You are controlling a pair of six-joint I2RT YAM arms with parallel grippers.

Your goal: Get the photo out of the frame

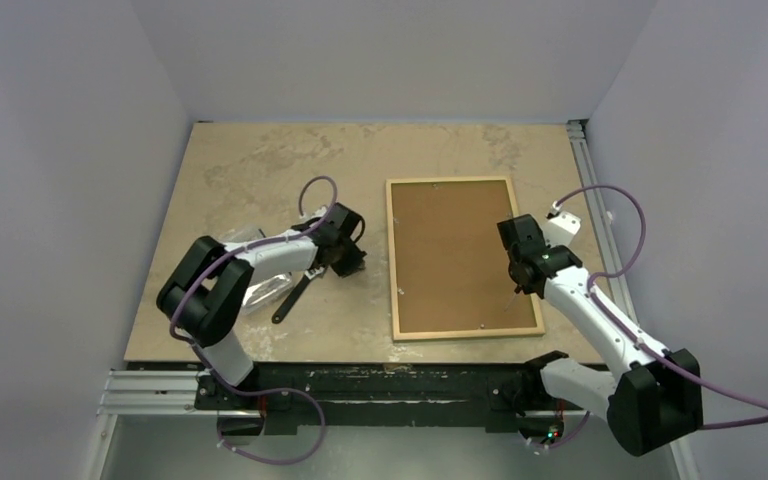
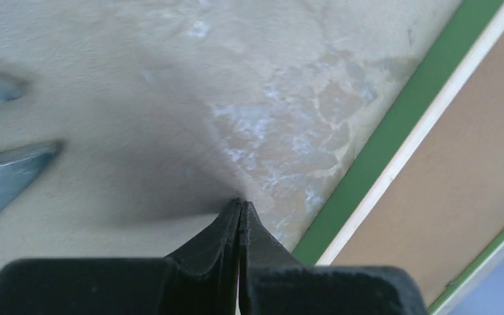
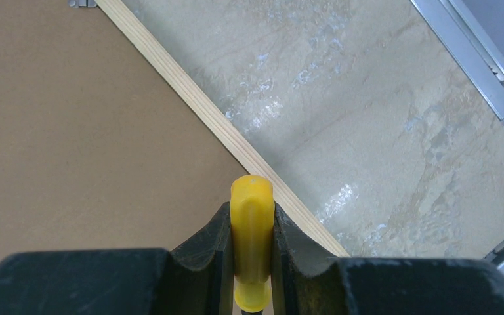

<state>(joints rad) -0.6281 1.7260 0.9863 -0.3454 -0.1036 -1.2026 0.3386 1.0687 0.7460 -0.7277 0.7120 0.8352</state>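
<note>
**Frame lying face down, long axis running away from the arms**

Nearest the bases, a dark tool [image 1: 290,300] is lying on the surface [image 1: 260,170] beside the left arm's wrist. Just beyond it, the left fingers [image 2: 223,230] are hovering low over bare surface. They are pressed fully together and gripping nothing, and their tips are pointing toward the frame's left side, close to it but not touching it.

On the other side, the right fingers [image 3: 218,230] are clamping a yellow handle [image 3: 251,197] between them. They are hanging over the frame's right rail, about midway along its length.

The frame [image 1: 450,181] is resting flat on the surface between the two arms, slightly right of centre. Its long sides are running from the near edge toward the far wall and its short sides are lying crosswise. Its back is facing up, showing pale wood rails around the brown backing board [image 1: 455,255]. The left wrist view is showing the green moulding along the outer edge.
</note>
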